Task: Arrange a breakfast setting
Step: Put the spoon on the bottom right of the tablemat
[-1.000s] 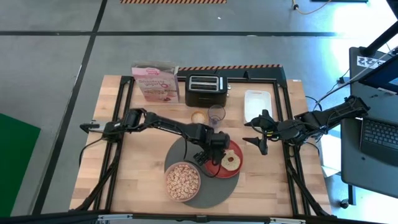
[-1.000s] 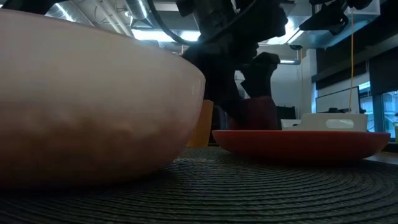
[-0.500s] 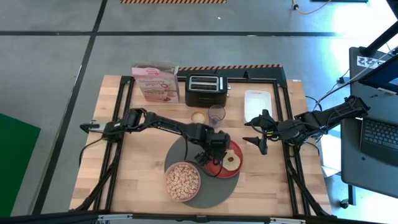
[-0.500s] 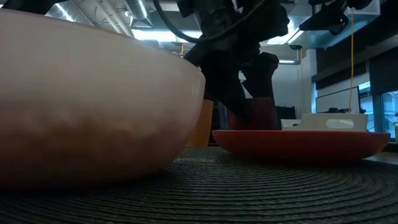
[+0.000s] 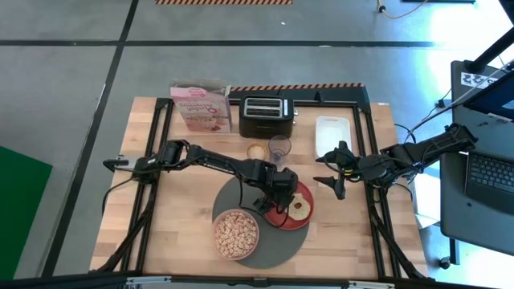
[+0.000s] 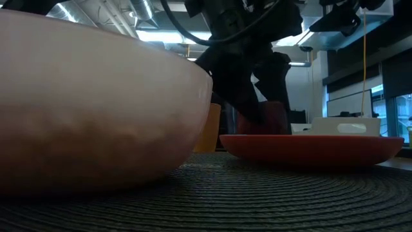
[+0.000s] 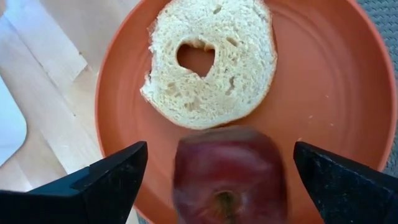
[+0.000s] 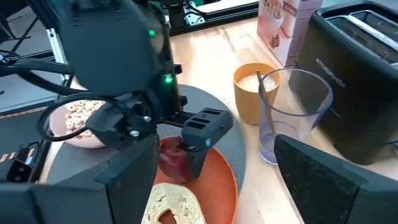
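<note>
Left gripper [image 7: 214, 180] over the round red plate [image 7: 336, 93], fingers spread wide on both sides of the small dark-red fruit [image 7: 227, 171] and seemingly clear of it. Fruit resting on the plate, just beside the bagel half [image 7: 211, 59], at the plate's edge nearest the pale round bowl [image 5: 235, 234]. Step in hand, by judgement: release of the fruit finished, withdrawal next.

To do well: lift straight up from the plate, keeping the fingers wide apart, so that no finger drags the fruit. No sideways move before the fingers are above the fruit, otherwise a risk of rolling it onto the bagel half or off the plate onto the large round dark-grey mat [image 5: 273, 249].

Right gripper [image 5: 337, 178] waiting beyond the plate's far side from the bowl, well apart, fingers open and empty.
</note>
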Controlling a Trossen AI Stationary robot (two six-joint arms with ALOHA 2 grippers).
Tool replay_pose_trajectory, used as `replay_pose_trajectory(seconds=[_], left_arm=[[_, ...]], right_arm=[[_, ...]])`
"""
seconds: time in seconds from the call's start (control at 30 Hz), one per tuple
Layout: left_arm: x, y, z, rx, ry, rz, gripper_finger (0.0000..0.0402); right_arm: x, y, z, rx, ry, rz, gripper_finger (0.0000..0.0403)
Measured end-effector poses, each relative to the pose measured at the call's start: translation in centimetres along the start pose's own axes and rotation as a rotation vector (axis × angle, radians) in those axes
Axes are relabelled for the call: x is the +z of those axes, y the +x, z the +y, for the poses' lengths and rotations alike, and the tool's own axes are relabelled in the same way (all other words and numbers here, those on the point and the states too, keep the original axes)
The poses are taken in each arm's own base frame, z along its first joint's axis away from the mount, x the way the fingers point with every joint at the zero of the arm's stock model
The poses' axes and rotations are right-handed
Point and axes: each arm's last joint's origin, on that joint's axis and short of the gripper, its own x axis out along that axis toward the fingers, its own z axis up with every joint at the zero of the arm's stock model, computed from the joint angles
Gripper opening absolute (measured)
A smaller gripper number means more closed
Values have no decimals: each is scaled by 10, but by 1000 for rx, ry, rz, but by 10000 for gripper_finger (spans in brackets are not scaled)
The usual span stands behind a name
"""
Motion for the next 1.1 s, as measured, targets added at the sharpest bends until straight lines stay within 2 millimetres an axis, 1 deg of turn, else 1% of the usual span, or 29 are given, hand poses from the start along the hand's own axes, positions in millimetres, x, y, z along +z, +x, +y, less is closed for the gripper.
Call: replay_pose_trajectory(seconds=[0.3,0.4,0.53,0.7,0.8,0.87,0.97,1.1], left_arm=[[11,0,-15,27,28,16,397],[17,-3,-21,52,89,25,397],[28,-12,-23,130,145,35,397],[39,-22,-23,261,170,79,397],[45,-31,-21,382,161,131,397],[46,-39,-19,458,132,184,396],[42,-57,-13,532,104,244,396],[35,-85,2,639,54,284,396]], right_arm=[[0,0,0,-15,-1,-6,319],[0,0,-1,-16,-1,-7,319],[0,0,-1,-16,-3,-7,319],[0,0,-1,-18,-7,-8,319],[1,0,-1,-20,-17,-12,319],[1,0,0,-18,-17,-16,319],[3,0,0,-23,-30,-37,319],[5,0,0,-61,-69,-73,319]])
